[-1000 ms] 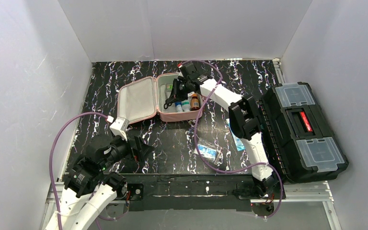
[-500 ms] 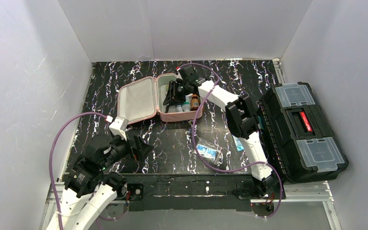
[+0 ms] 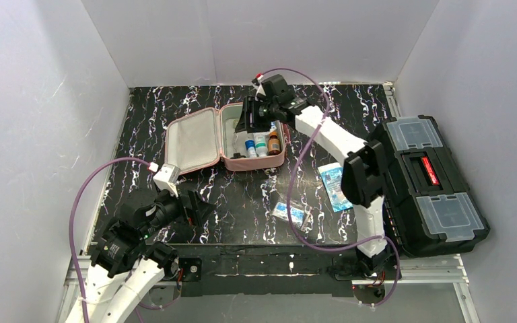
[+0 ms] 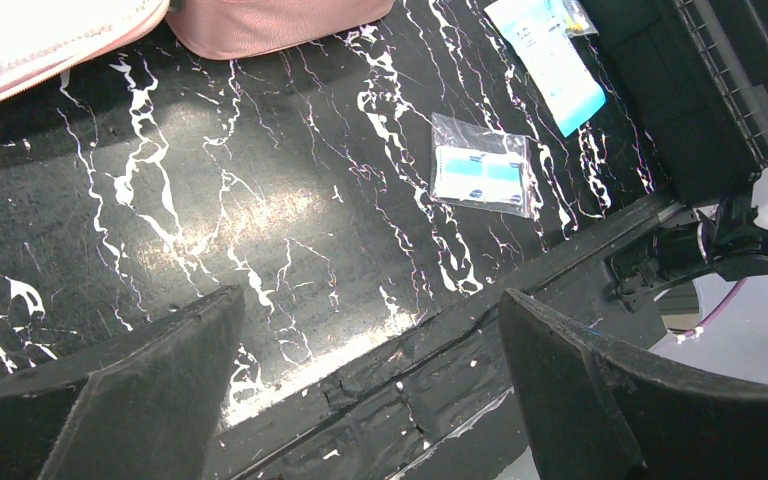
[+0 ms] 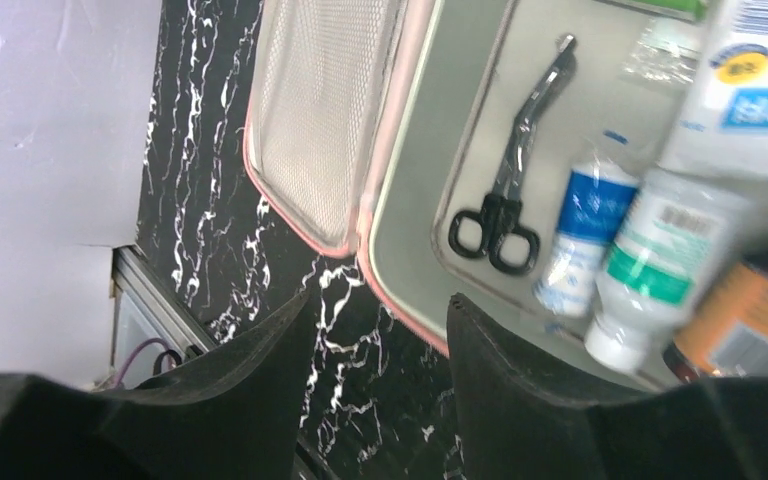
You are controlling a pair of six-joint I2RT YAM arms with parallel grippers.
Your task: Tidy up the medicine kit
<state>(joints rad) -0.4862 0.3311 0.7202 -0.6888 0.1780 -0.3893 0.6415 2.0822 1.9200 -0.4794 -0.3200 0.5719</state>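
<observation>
We cannot read any label. In the right wrist view the blue-and-white bottle (image 5: pixel 585 235), the white bottle with a green band (image 5: pixel 655 270) and the amber bottle (image 5: pixel 740 320) are blurred. The white carton (image 5: pixel 750 90) above them is cut off by the frame edge. The black-handled scissors (image 5: pixel 505 190) show clearly, lying on the grey lining to the left of the bottles.

All of these sit in the pink rounded-square soft zip case (image 3: pixel 252 163), which lies open at the far middle of the bench with its mesh-faced lid flat to the left. From above, the right arm hides the far part of the case.

The right fingers (image 5: pixel 520 400) hang above the case, parted, with nothing between them. The left fingers (image 4: pixel 140 400) stand wide apart over the bench at the near left, holding nothing. Only their tips show in the left wrist view.

The black marble-patterned bench (image 3: pixel 242 195) has white veins. A clear packet with blue strips (image 3: pixel 289 213) lies on it near the middle. A blue-and-white flat packet (image 3: pixel 333 185) lies just right of it and slightly farther. A black toolbox with clear lid compartments (image 3: pixel 431 185) fills the right edge. Plain white walls (image 3: pixel 276 40) close in the left, far and right sides.
</observation>
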